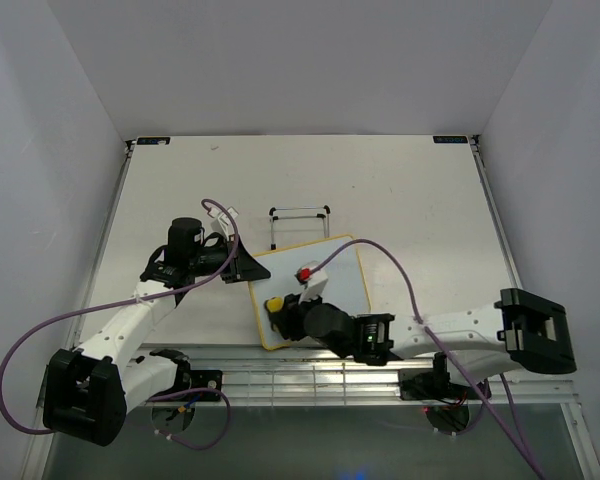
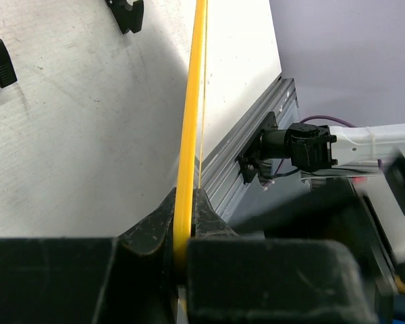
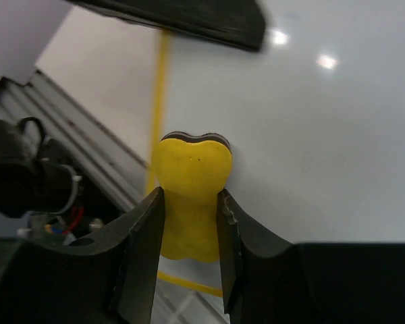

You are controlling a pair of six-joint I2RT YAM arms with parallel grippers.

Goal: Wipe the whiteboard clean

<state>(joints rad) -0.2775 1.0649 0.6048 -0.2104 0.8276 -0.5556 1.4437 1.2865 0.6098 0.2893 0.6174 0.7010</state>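
Observation:
The whiteboard [image 1: 338, 277] is held tilted above the table, white with a thin yellow rim. My left gripper [image 1: 247, 268] is shut on its far-left edge; in the left wrist view the yellow rim [image 2: 190, 115] runs between the closed fingers of the gripper [image 2: 184, 233]. My right gripper [image 1: 286, 316] is shut on the yellow eraser [image 1: 276, 304] and holds it against the board near its near-left corner. In the right wrist view the eraser [image 3: 191, 189] sits between the fingers of the gripper [image 3: 191, 233] on the clean white board [image 3: 310, 148]. A small red thing [image 1: 304, 272] sits on the white mount of my right arm.
A thin silver metal stand with black corners stands just beyond the board. A metal rail [image 1: 310, 365] runs along the table's near edge by the arm bases. White walls enclose the table on the left, right and back.

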